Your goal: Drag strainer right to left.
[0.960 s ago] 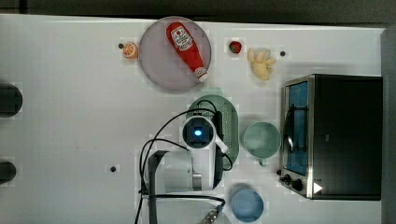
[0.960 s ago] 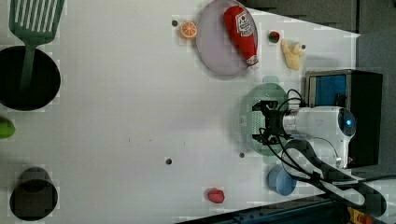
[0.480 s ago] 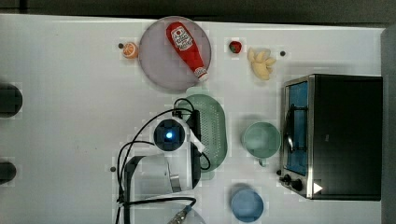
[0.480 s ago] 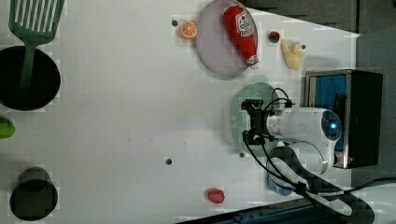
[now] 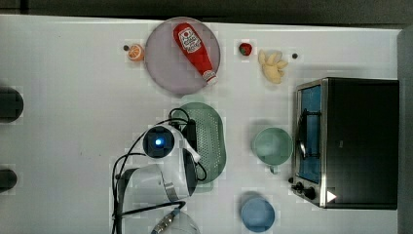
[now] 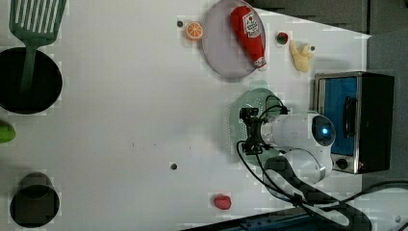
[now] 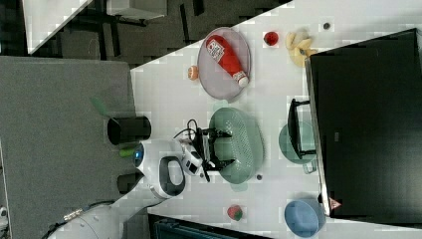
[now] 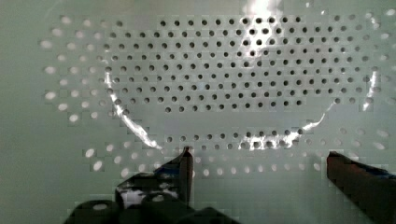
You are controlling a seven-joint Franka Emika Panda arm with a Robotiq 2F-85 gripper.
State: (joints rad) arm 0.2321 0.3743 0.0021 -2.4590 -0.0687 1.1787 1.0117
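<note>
My end effector (image 8: 259,161) hangs over the strainer (image 5: 210,141), its two dark fingers (image 8: 183,165) spread wide apart with nothing between them; in the wrist view they stand close over the perforated green inside, and I cannot tell whether the tips touch it. In the right view my end effector (image 7: 219,148) reaches in over the strainer's (image 7: 239,144) rim from the right view's left, and in the left view it (image 6: 251,131) sits over the strainer (image 6: 243,120) from the left view's right.

The strainer lies on the white counter (image 5: 73,122) near its middle. In the top view it is just below the lilac plate (image 5: 165,63), which carries a red ketchup bottle (image 5: 194,46), and to the top view's left of the green mug (image 5: 272,145). My white arm (image 5: 160,170) covers the strainer's edge on the top view's left. Beyond the mug, at the top view's right, stands the black toaster oven (image 5: 350,141). A blue bowl (image 5: 257,213) sits below the mug in the top view. Along the top view's upper edge lie an orange slice (image 5: 136,52), a strawberry (image 5: 245,48) and a yellow toy (image 5: 272,65). In the left view a green spatula (image 6: 36,24) rests in a black pan (image 6: 29,82) at the left view's left.
</note>
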